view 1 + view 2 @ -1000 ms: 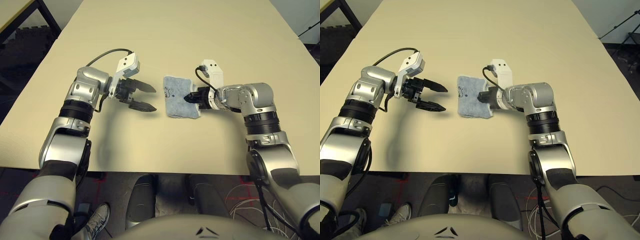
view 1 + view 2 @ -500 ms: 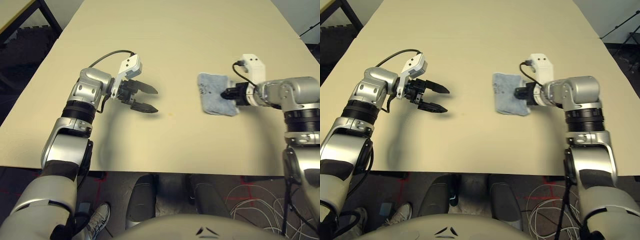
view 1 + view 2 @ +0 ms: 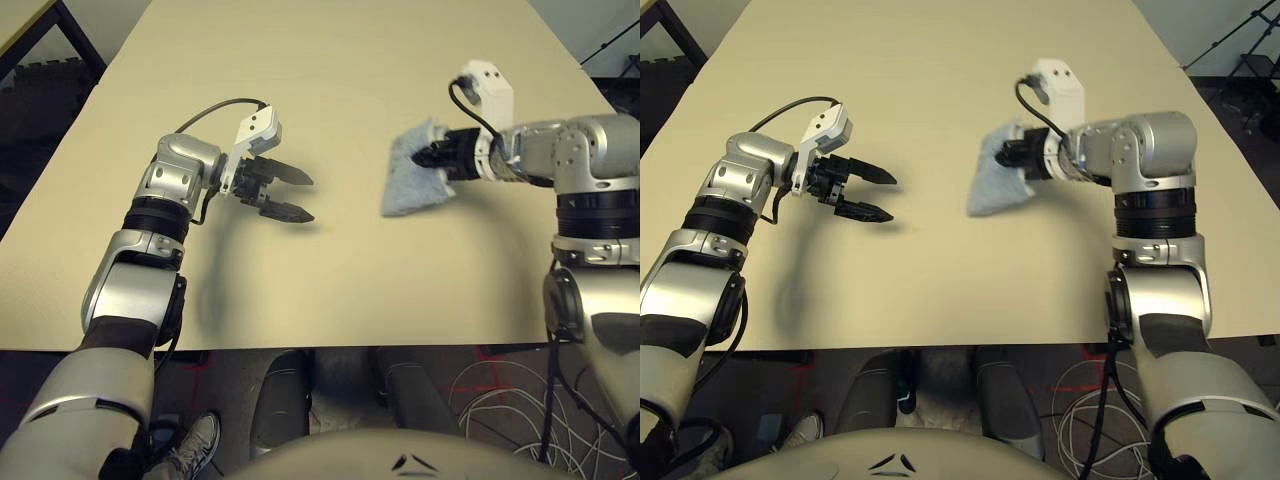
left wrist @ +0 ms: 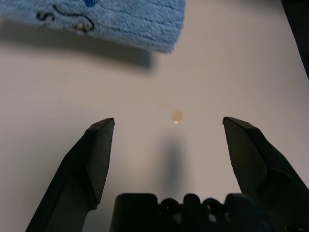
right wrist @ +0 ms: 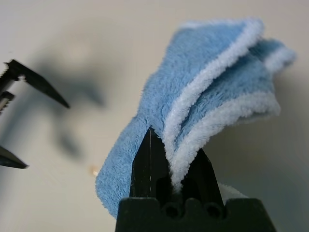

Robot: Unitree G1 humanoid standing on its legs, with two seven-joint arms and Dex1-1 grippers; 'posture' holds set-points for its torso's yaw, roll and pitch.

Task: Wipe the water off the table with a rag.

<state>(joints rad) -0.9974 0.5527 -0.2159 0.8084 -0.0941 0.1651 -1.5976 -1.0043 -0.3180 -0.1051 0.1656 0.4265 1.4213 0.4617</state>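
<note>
Left eye view: the grey-blue terry rag is pinched in the right gripper, toward the right edge of the beige wood-look table. Left wrist view: the left gripper is spread, with open tabletop between its tips and a small yellowish-orange droplet.

Beige table, small yellowish droplet.

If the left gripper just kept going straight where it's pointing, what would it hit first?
Probably the tabletop, near the small droplet; the left gripper points down toward it, though its height relative to the blue rag held by the right gripper is unclear.
</note>
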